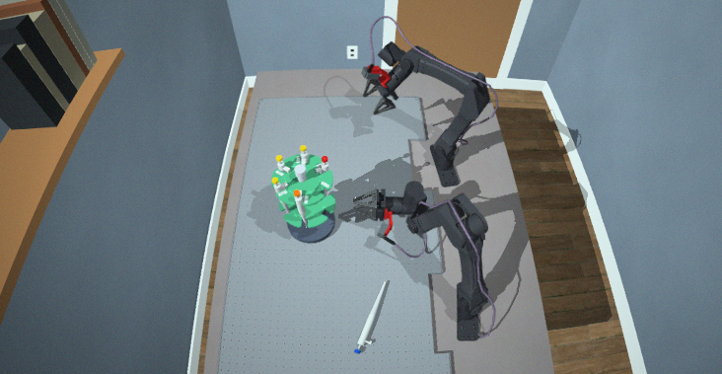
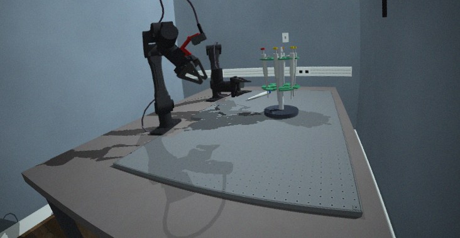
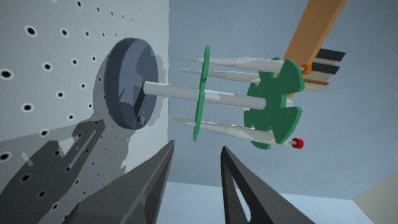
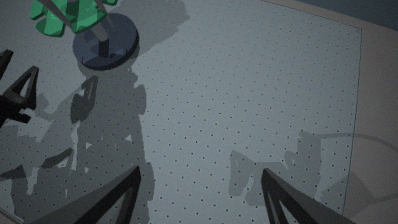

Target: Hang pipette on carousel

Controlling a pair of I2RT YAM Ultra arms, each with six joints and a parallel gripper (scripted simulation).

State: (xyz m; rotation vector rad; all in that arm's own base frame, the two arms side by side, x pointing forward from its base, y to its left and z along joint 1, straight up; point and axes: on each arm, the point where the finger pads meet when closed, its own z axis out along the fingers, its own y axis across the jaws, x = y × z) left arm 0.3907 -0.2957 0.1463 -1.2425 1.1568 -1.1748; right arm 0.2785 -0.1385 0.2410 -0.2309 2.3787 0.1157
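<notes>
The white hand pipette (image 1: 371, 318) (image 2: 257, 95) with a blue button lies on the bench, its tip toward the arms' side. The carousel (image 1: 311, 235) (image 2: 281, 112) (image 3: 131, 75) (image 4: 126, 40) has green discs on a white post and holds several pipettes with yellow, red and orange buttons. Its side facing the left arm shows a gap between the red and orange ones. Printed volumes are not readable. My left gripper (image 1: 346, 208) (image 2: 251, 86) (image 3: 198, 147) (image 4: 24, 59) is partly open and empty, level, pointing at the carousel without touching. My right gripper (image 1: 369, 105) (image 2: 203, 80) (image 4: 200, 173) is wide open and empty, high up.
The perforated board (image 1: 282, 290) (image 2: 273, 159) (image 4: 250, 90) lies under the carousel and pipette. The left arm reaches between the pipette and the right arm. A wall shelf (image 1: 96, 78) with books is beyond the carousel's side of the table.
</notes>
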